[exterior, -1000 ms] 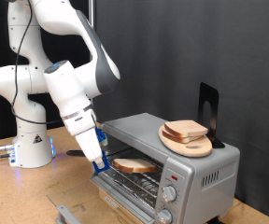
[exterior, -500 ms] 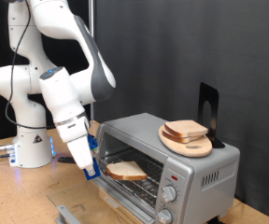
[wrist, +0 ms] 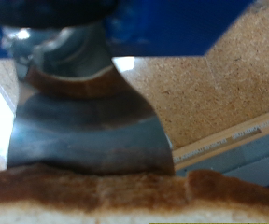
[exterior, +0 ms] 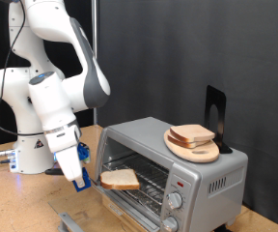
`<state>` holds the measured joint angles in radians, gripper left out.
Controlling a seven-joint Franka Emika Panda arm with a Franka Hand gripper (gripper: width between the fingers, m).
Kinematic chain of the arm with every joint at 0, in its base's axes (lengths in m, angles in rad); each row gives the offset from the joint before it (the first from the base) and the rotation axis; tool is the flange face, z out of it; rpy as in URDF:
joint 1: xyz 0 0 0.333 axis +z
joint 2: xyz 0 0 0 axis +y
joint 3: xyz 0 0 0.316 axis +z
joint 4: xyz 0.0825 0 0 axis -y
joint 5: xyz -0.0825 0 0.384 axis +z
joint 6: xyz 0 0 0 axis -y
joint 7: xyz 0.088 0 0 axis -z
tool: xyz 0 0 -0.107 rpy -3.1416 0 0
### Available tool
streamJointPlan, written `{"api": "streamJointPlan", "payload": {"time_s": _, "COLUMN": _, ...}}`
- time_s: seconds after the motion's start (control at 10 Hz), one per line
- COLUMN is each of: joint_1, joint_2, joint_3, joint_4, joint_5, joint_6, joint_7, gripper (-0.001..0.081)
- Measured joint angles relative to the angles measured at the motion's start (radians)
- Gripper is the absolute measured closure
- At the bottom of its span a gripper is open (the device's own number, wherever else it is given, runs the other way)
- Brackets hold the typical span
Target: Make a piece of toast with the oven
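Observation:
The silver-grey oven (exterior: 199, 167) stands at the exterior view's lower right with its glass door folded down. My gripper (exterior: 93, 181), with blue fingers, is just off the oven's open front, on the exterior view's left. It is shut on the handle of a spatula that carries the piece of toast (exterior: 121, 178), a pale slice with a brown crust. The slice is held level at the oven's mouth, outside the chamber and above the open door. In the wrist view a grey metal spatula blade reaches down to the toast's crust edge (wrist: 134, 194).
A round wooden plate (exterior: 182, 150) with two more bread slices (exterior: 192, 134) sits on the oven's top, next to a black upright stand (exterior: 214, 111). The two knobs (exterior: 176, 202) are on the oven's front. The robot base (exterior: 33, 150) stands on the wooden table (exterior: 13, 198) at the left.
My gripper has moved left and slightly down, away from the oven. The toast has come with it, from inside the chamber out to the oven's open front.

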<state>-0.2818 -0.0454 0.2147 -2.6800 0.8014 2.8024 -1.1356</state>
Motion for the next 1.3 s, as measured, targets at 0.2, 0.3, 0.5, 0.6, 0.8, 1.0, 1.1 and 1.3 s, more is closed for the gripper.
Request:
{"api": "streamJointPlan", "payload": {"time_s": 0.2, "joint_1": -0.011, "joint_2": 0.000, "joint_3": -0.007, "joint_4": 0.005, "joint_5": -0.022, "joint_6": -0.013, "joint_7": 0.008, "gripper": 0.0537}}
{"api": "streamJointPlan", "payload": {"time_s": 0.3, "joint_1": -0.013, "joint_2": 0.000, "joint_3": -0.007, "joint_4": 0.009, "joint_5": -0.046, "joint_6": -0.021, "joint_7": 0.031, "gripper": 0.0537}}
{"api": "streamJointPlan", "payload": {"time_s": 0.5, "joint_1": -0.013, "joint_2": -0.006, "joint_3": -0.006, "joint_4": 0.024, "joint_5": -0.070, "joint_6": -0.056, "joint_7": 0.067, "gripper": 0.0537}}
{"api": "streamJointPlan", "payload": {"time_s": 0.6, "joint_1": -0.013, "joint_2": -0.015, "joint_3": -0.005, "joint_4": 0.030, "joint_5": -0.072, "joint_6": -0.078, "joint_7": 0.076, "gripper": 0.0537}}
{"api": "streamJointPlan", "payload": {"time_s": 0.8, "joint_1": -0.010, "joint_2": -0.051, "joint_3": 0.001, "joint_4": 0.043, "joint_5": -0.071, "joint_6": -0.139, "joint_7": 0.090, "gripper": 0.0537}}
{"api": "streamJointPlan", "payload": {"time_s": 1.0, "joint_1": -0.009, "joint_2": -0.096, "joint_3": 0.011, "joint_4": 0.049, "joint_5": -0.072, "joint_6": -0.189, "joint_7": 0.118, "gripper": 0.0537}}
{"api": "streamJointPlan", "payload": {"time_s": 1.1, "joint_1": -0.010, "joint_2": -0.112, "joint_3": 0.015, "joint_4": 0.049, "joint_5": -0.080, "joint_6": -0.200, "joint_7": 0.132, "gripper": 0.0537}}
{"api": "streamJointPlan", "payload": {"time_s": 1.3, "joint_1": -0.010, "joint_2": -0.122, "joint_3": 0.024, "joint_4": 0.049, "joint_5": -0.122, "joint_6": -0.202, "joint_7": 0.176, "gripper": 0.0537}}
